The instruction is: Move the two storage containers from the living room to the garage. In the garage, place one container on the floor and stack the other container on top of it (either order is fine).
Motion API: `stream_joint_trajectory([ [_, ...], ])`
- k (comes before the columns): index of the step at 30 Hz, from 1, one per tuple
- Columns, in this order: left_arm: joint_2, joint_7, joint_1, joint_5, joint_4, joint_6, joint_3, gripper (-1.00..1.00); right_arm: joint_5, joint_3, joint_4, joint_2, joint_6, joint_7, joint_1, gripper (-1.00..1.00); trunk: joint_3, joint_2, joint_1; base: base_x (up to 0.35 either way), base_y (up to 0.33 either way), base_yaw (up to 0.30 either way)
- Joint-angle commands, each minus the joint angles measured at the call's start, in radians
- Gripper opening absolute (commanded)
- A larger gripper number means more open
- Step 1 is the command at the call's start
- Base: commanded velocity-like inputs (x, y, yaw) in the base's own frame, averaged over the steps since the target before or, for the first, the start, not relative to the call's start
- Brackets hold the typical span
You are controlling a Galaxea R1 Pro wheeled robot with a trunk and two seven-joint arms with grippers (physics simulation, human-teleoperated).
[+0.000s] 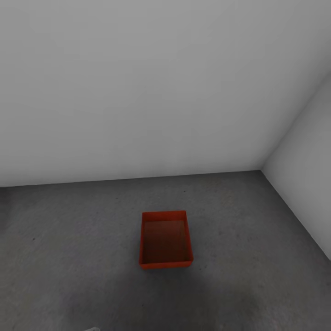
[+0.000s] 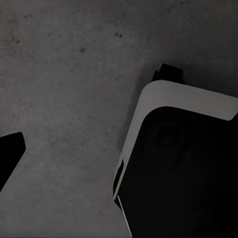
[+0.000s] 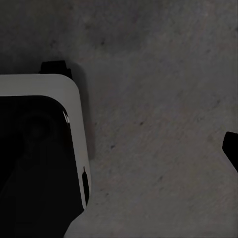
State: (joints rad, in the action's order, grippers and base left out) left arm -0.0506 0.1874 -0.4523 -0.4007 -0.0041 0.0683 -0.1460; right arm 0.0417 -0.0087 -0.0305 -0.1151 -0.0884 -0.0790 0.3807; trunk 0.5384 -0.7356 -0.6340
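**One bin down on the garage floor; arms idle**

Head view: one red-orange storage container (image 1: 165, 239) sits upright, open top up, on the dark concrete floor (image 1: 69, 239). It is near the corner where the two light-grey walls (image 1: 138, 92) meet, but apart from both. It looks empty inside.

Wrist views: each looks down at speckled concrete beside the robot's white-edged base (image 2: 183, 163). A dark finger tip shows at the frame edge in each (image 2: 10, 153) (image 3: 231, 146). Nothing lies between the jaws, but with one tip visible per side I cannot tell whether either is open or closed.

Handling judgement: plain straight walls suggest a stiff, light plastic bin, smooth and liable to slip. Best hold is likely pinching the rim at the middle of a long wall, or one arm on each opposite wall, keeping it level.
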Motion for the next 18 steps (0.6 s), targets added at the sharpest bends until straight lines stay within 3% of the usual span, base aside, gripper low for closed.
stream_joint_trajectory([
  [1,0.000,0.003,-0.001,-0.007,-0.001,0.004,-0.009,1.00,0.004,0.000,-0.003,0.000,-0.007,-0.001,0.001,1.00,-0.002,0.006,0.004,0.000,0.000,0.000],
  [18,0.000,0.003,-0.001,-0.007,0.000,0.005,-0.009,1.00,0.004,0.000,-0.003,0.000,-0.007,-0.001,0.001,1.00,-0.056,0.125,0.069,0.000,0.000,0.000],
])
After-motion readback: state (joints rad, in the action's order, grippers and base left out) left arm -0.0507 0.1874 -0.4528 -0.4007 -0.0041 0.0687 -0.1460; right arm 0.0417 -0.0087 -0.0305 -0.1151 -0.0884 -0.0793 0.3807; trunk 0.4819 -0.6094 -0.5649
